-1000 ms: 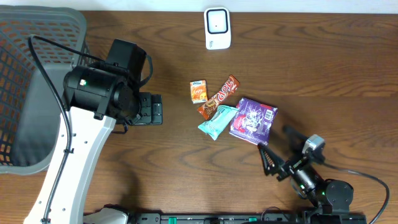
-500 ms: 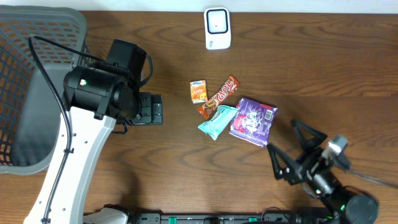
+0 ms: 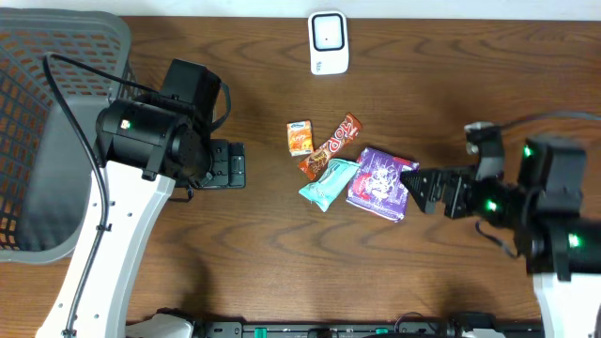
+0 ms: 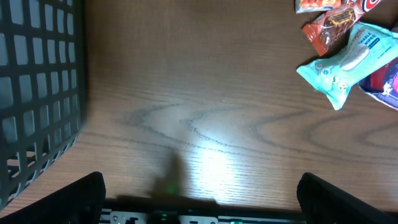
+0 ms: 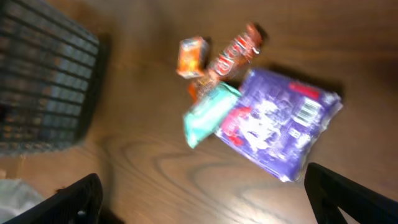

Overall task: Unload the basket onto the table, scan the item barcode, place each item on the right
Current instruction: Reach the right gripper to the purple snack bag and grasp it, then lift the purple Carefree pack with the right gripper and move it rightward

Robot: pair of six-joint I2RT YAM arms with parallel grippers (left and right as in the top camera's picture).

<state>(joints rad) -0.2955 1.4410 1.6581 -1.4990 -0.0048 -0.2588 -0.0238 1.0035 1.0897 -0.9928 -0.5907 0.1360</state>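
right arm [image 3: 549, 202] swung up beside purple packet [image 3: 380, 180], jaws wide

Right claw [image 5: 202, 186] spread wide, a fingertip at each bottom corner. Dead ahead on the bench [image 5: 149, 171], the purple packet [image 5: 273, 134], barcode [image 5: 308, 112] face up, nearer the right finger. Teal wrapper [image 5: 208, 112] overlaps its left edge; orange box [image 5: 191, 55] and red bar [image 5: 239, 53] lie beyond. Dark basket [image 5: 43, 81] far left. All blurred.

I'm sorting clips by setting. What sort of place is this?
Probably a mock shop checkout set up on a wooden table: a white barcode scanner at the far edge, a grey mesh basket on the left, and small snack packets in the middle.
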